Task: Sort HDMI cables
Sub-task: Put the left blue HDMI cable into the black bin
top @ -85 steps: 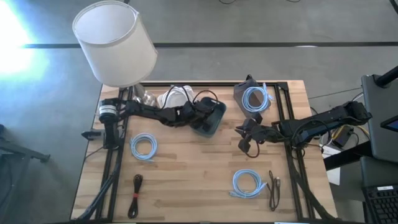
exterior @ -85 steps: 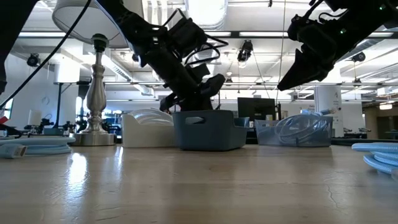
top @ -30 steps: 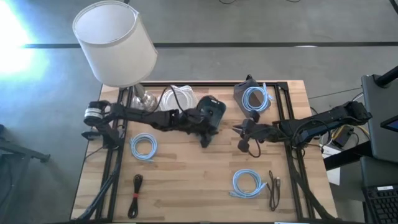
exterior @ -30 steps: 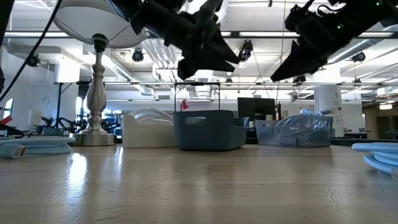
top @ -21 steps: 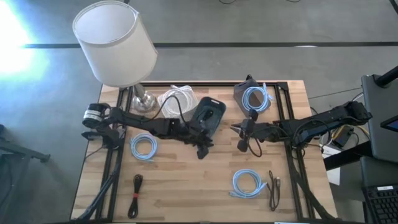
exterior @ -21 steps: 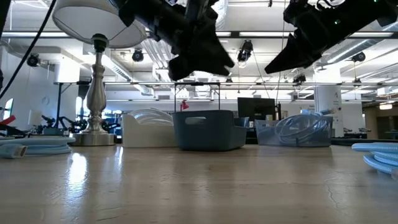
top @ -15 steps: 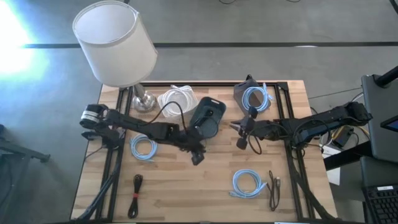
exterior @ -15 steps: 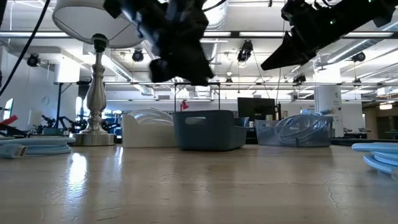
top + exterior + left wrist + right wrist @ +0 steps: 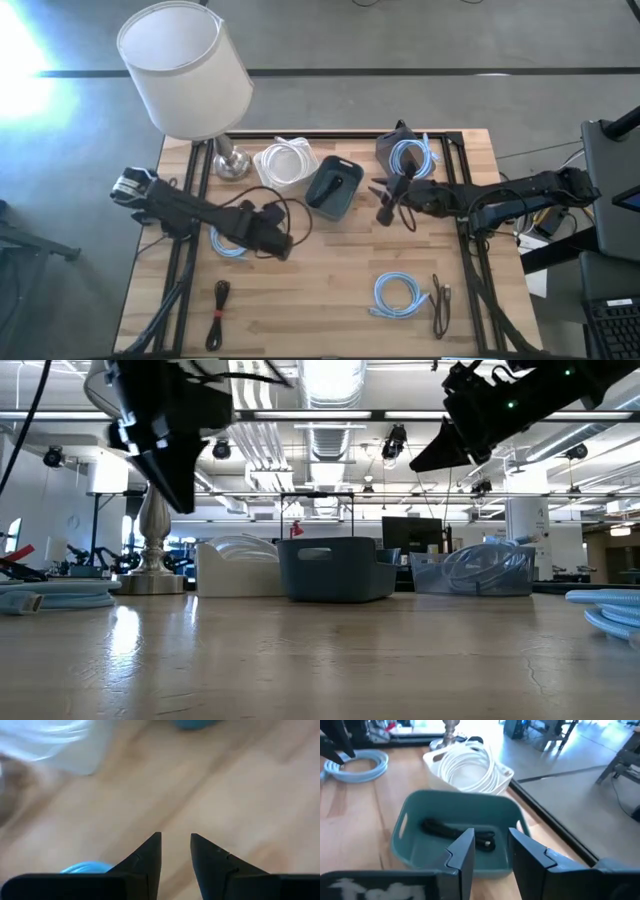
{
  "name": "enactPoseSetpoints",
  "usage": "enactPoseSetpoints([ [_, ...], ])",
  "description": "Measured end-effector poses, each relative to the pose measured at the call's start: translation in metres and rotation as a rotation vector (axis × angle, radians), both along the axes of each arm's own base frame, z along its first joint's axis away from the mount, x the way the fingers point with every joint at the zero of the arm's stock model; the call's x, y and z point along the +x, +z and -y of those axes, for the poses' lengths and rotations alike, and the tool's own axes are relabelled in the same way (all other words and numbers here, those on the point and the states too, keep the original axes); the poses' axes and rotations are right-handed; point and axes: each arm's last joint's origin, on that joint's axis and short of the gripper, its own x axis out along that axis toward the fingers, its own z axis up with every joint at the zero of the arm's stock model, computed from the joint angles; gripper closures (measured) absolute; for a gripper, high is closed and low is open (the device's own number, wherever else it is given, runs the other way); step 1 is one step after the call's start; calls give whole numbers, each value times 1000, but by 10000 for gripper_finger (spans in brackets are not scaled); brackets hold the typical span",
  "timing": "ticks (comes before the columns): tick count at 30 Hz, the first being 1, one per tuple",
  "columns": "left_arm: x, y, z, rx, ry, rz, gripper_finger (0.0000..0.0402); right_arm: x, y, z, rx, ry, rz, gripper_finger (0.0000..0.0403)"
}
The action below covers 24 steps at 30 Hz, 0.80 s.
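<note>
We hover left pincer (image 9: 283, 243) empty, jaws narrowly apart, blue coil (image 9: 229, 240) just beside; low pass risks dragging it. Right pincer (image 9: 383, 205) empty, slightly parted, near teal bin (image 9: 333, 188).

I've got three bins (image 9: 333, 188) along the back of the table (image 9: 330, 280), beside the lamp (image 9: 185, 72) at the back left. White coils (image 9: 283, 162) sit in the leftmost bin, a folded cable (image 9: 457, 832) in the middle one, a coil (image 9: 410, 158) in the right one. My left gripper (image 9: 281, 245) hangs just right of a loose coil (image 9: 229, 240) at mid-left. My right gripper (image 9: 384, 207) is between the middle and right bins. Front left lies a bundle (image 9: 218, 312); front right, another coil (image 9: 399, 296) with a bundle (image 9: 442, 305) to its right.
</note>
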Motion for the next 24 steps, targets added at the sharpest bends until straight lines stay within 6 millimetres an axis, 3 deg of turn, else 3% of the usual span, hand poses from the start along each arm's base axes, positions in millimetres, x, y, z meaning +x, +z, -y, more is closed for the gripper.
enactPoseSetpoints([
  [5,-10,-7,1,67,109,-26,293,1,4,3,-27,2,25,292],
  [11,-22,-30,1,-53,140,-135,293,2,6,3,-56,17,32,293],
  [24,-45,-72,-4,-97,199,-222,251,2,5,3,-7,-3,57,291],
])
